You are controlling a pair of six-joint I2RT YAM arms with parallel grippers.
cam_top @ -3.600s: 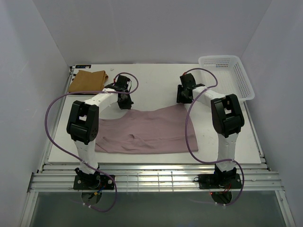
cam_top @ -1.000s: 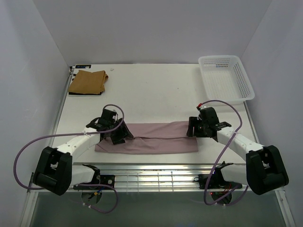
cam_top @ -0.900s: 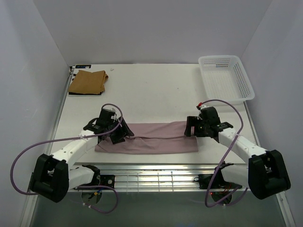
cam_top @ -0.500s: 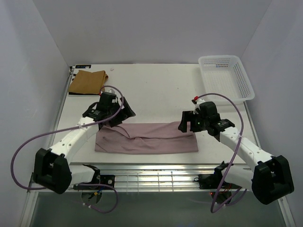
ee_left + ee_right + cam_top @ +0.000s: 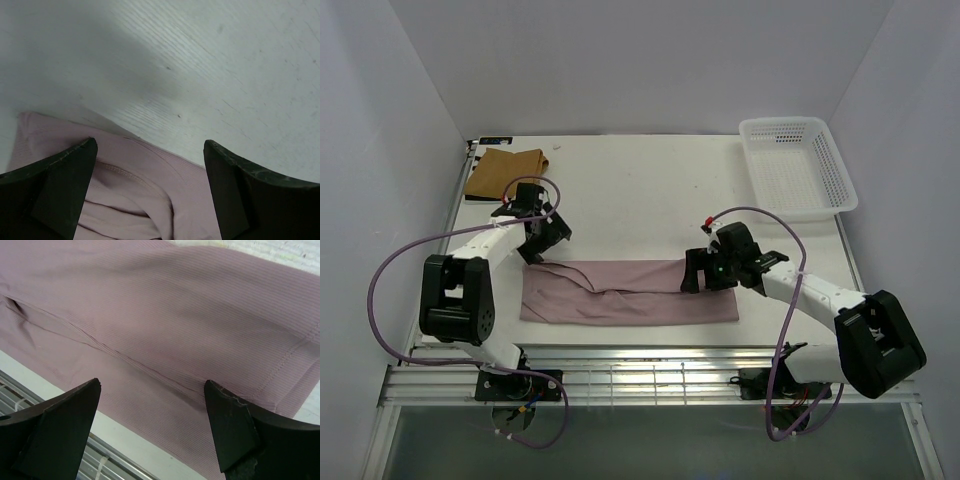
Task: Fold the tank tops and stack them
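The pale pink tank top (image 5: 630, 292) lies folded into a long flat strip near the table's front edge. It also fills the right wrist view (image 5: 165, 315) and shows low in the left wrist view (image 5: 135, 200). A folded tan-brown tank top (image 5: 505, 172) rests at the back left corner. My left gripper (image 5: 542, 240) hangs open just behind the strip's left end, holding nothing. Over the strip's right end my right gripper (image 5: 705, 272) stands open and empty too. No striped top shows.
A white mesh basket (image 5: 798, 165) stands at the back right corner. The metal rail frame (image 5: 640, 375) runs along the near edge of the table (image 5: 640, 195). Purple cables loop from both arms.
Both grippers let go of the pink top after laying its far half forward, and opened wide. The left one rose and drew back toward the rear left; the right one shifted left over the cloth.
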